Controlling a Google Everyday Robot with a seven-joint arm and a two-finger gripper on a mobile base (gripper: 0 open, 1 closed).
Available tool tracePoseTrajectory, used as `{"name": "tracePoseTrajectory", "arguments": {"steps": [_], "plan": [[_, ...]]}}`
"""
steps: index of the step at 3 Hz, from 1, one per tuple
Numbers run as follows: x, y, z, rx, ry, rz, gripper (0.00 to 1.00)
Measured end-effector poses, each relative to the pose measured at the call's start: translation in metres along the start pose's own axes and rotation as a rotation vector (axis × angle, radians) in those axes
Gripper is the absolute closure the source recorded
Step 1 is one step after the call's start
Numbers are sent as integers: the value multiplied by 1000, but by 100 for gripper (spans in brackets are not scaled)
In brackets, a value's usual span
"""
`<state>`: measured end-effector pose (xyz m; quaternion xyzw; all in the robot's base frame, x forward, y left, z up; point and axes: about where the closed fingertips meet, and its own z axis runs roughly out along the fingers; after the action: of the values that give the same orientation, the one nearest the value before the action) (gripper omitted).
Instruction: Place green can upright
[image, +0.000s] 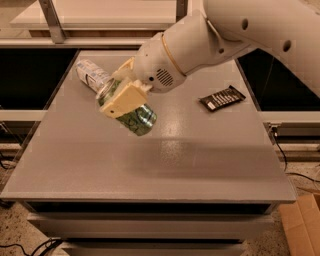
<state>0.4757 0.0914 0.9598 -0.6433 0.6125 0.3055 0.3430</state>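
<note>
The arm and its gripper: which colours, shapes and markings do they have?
The arm is a smooth, white, rounded shell with a few small dark round holes. Its wrist housing carries a thin tan ring and a patch of tiny grille holes. The gripper, over the left part of the grey table, has flat pale-yellow fingers. No cables show on the arm.

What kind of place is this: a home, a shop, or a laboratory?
Probably a robot test lab: a plain grey table, loose cables on the floor, and a cardboard box beside it. The gripper holds the green can tilted above the table.
</note>
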Motion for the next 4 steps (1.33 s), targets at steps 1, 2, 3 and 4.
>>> {"name": "tracePoseTrajectory", "arguments": {"steps": [1, 2, 3, 4], "plan": [[-9, 7, 14, -12, -149, 10, 100], [-12, 7, 27, -12, -264, 15, 100], [-13, 5, 38, -2, -348, 4, 100], [-13, 4, 43, 11, -403, -17, 100]]}}
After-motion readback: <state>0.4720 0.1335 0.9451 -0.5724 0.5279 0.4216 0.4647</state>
